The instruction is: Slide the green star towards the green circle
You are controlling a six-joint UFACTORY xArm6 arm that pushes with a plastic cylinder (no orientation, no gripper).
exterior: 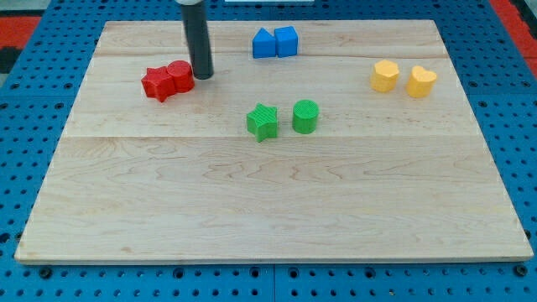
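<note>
The green star [262, 122] lies near the middle of the wooden board [268, 201]. The green circle [305, 117] stands just to its right, with a narrow gap between them. My tip [202, 75] is up and to the left of the green star, well apart from it, right beside the red circle [179, 75].
A red star [157, 83] touches the red circle on its left. Two blue blocks [275, 42] sit together at the view's top. A yellow hexagon-like block [385, 75] and a yellow heart [421, 81] are at the upper right. A blue pegboard surrounds the board.
</note>
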